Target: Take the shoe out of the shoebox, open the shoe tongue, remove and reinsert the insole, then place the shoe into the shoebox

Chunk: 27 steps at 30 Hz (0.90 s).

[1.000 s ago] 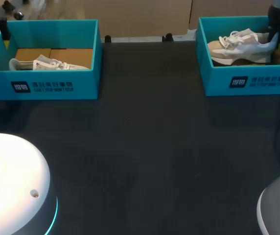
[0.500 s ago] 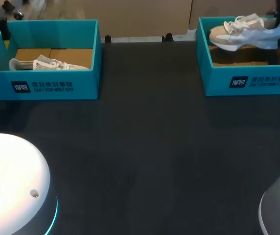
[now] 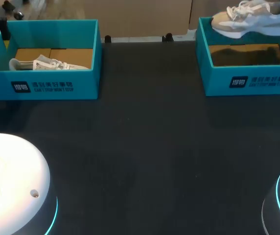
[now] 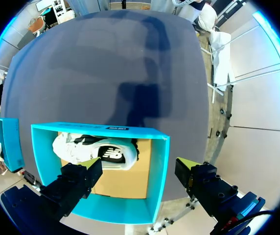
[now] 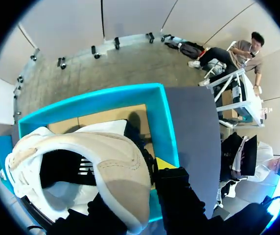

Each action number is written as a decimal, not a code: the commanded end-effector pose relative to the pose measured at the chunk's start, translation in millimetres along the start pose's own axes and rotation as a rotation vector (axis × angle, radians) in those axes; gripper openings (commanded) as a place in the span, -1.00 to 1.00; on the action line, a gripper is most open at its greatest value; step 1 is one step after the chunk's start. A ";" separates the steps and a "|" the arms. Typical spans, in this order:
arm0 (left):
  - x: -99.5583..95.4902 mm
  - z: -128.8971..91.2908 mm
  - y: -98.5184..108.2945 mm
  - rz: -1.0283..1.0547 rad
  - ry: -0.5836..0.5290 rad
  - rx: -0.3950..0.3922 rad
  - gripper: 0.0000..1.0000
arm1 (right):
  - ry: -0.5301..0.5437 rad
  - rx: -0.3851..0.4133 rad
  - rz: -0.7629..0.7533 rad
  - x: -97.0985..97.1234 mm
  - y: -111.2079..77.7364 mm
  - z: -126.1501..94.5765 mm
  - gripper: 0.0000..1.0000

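Right gripper [image 5: 139,195] holds a white sneaker [image 3: 250,20] above the teal shoebox [image 3: 250,81].
Its fingers clamp the sneaker's heel, sole clear of the box. The left gripper [image 4: 139,171] hangs wide open, holding nothing, over the other shoebox [image 4: 159,182], where a second sneaker [image 4: 96,152] lies.
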State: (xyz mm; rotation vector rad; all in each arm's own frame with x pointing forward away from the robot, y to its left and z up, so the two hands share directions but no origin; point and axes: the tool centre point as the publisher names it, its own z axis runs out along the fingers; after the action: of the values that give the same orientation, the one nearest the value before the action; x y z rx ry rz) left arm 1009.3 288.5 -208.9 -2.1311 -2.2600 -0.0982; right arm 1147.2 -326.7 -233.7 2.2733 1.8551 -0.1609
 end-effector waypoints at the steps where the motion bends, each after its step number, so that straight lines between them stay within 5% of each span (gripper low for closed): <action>1: 0.2 -0.2 -1.6 0.001 0.002 -0.003 1.00 | -0.016 -0.094 -0.002 -3.1 -28.7 -42.1 -1.00; 10: 0.2 -0.2 -1.6 0.001 0.002 -0.003 1.00 | -0.027 -0.105 0.021 -8.5 -57.9 -90.5 -1.00; 27: 0.2 -0.2 -1.6 0.001 0.002 -0.003 1.00 | -0.049 -0.087 0.061 60.5 -175.1 -131.5 -1.00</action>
State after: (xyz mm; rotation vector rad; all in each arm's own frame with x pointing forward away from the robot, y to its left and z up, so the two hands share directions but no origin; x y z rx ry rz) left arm 1009.3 288.5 -208.9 -2.1310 -2.2602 -0.0981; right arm 1013.3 -216.8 -137.6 2.3627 1.7985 -0.2638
